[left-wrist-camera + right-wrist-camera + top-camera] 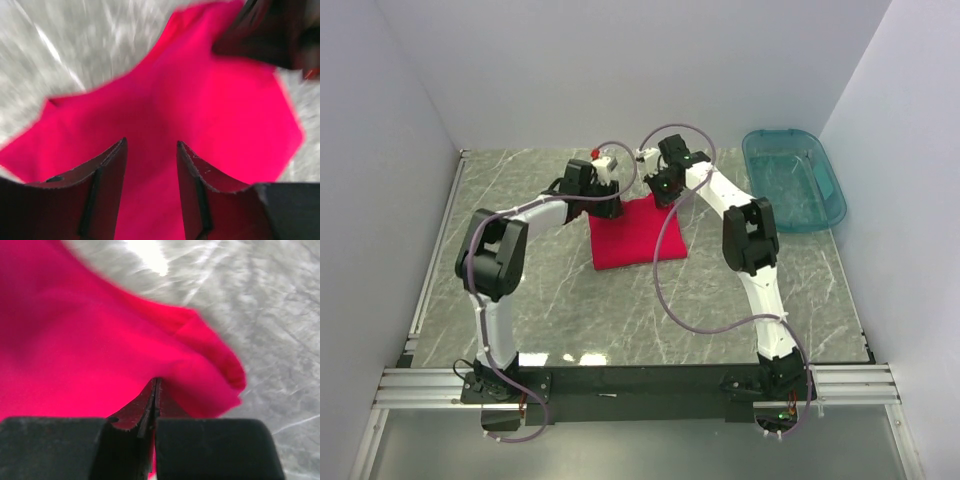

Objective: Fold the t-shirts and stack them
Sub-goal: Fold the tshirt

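A red t-shirt [635,235] is seen folded on the bench [560,300], well left of the teal bin [795,180]. The fingers [107,170] of the left gripper [150,145] are held apart above the cloth, grasping nothing. The fingers [135,415] of the right gripper [156,382] are clenched together at the shirt's bin-side edge; whether cloth is pinched cannot be told.

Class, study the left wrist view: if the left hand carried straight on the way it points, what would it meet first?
The red t-shirt: cloth fills the view straight ahead of the left hand, between its open fingers. Blur hides how near it is.
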